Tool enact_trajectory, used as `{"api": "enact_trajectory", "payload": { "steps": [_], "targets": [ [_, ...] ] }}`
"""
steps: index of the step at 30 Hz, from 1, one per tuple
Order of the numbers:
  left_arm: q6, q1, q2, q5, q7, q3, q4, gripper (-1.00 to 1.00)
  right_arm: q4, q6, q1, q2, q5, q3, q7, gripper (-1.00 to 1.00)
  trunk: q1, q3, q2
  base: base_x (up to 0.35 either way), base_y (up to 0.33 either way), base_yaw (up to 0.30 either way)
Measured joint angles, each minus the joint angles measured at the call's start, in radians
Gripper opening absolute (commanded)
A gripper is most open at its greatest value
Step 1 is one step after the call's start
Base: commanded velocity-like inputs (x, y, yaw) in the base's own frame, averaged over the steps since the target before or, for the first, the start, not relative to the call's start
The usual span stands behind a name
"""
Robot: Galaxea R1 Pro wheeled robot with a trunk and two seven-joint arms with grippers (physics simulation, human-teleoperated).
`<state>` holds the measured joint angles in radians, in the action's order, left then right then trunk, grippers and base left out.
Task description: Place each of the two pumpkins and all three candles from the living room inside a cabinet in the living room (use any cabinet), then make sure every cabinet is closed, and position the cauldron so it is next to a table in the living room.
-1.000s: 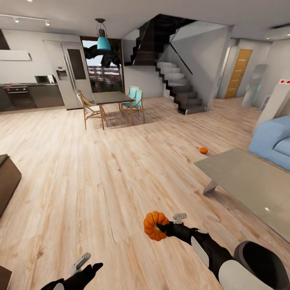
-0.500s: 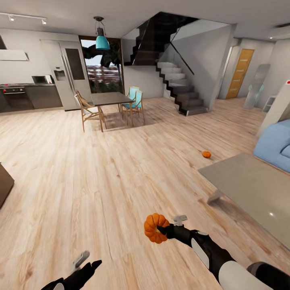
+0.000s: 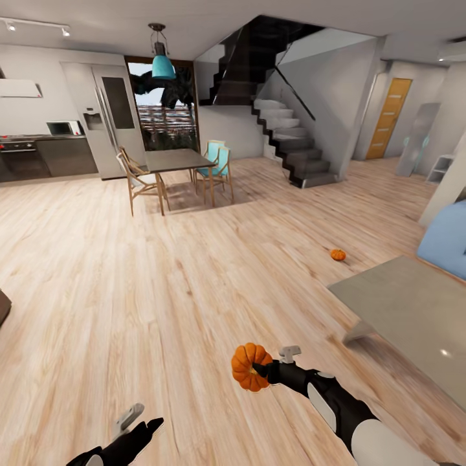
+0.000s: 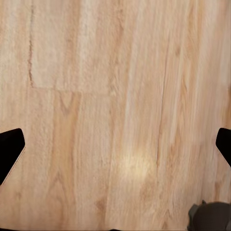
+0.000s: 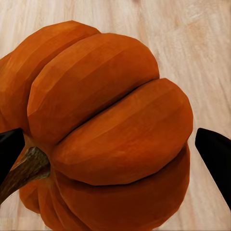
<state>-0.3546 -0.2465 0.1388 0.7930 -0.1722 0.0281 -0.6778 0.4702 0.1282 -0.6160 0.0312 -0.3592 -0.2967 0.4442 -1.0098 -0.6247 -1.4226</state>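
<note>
While the right pincer (image 3: 257,370) grips one pumpkin (image 3: 250,366), another pumpkin (image 3: 338,255) lies afloor; left pincer (image 3: 139,422) gapes empty.

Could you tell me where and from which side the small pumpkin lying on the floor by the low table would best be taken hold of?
Probably across its round body, from above. The floor pumpkin sits apart from the table with open floor around it, so a hand could likely close on opposite sides. Its stem is too small to make out here.

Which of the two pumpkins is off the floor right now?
The pumpkin held in the right gripper. The other pumpkin sits on the wooden floor beyond the low table.
</note>
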Motion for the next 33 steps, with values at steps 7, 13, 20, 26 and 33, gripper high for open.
{"api": "enact_trajectory", "payload": {
  "steps": [7, 13, 20, 26, 33],
  "targets": [
    [0.0, 0.0, 0.0, 0.001, 0.0, 0.001, 0.009, 1.0, -0.004, -0.001, 0.0, 0.0, 0.0, 0.0, 0.0, -1.0, 0.0, 0.0, 0.0, 0.316, 0.082, 0.0],
    [0.0, 0.0, 0.0, 0.002, 0.0, 0.001, 0.011, 1.0, -0.007, -0.002, 0.0, 0.0, 0.0, 0.0, 0.0, -1.0, 0.0, 0.0, 0.0, 0.327, 0.004, 0.0],
    [0.0, 0.0, 0.0, 0.002, 0.0, 0.001, 0.012, 1.0, -0.008, -0.003, 0.0, 0.0, 0.0, 0.0, 0.0, -1.0, 0.0, 0.0, 0.0, 0.327, 0.022, -0.02],
    [0.0, 0.0, 0.0, 0.002, 0.0, 0.001, 0.013, 1.0, -0.009, -0.002, 0.0, 0.0, 0.0, 0.0, 0.0, -1.0, 0.0, 0.0, 0.0, 0.306, 0.164, -0.184],
    [0.0, 0.0, 0.0, 0.003, 0.0, 0.0, 0.012, 1.0, -0.013, -0.003, 0.0, -0.001, 0.0, 0.0, 0.0, -1.0, 0.0, 0.0, 0.0, 0.278, 0.231, -0.168]
  ]
}}
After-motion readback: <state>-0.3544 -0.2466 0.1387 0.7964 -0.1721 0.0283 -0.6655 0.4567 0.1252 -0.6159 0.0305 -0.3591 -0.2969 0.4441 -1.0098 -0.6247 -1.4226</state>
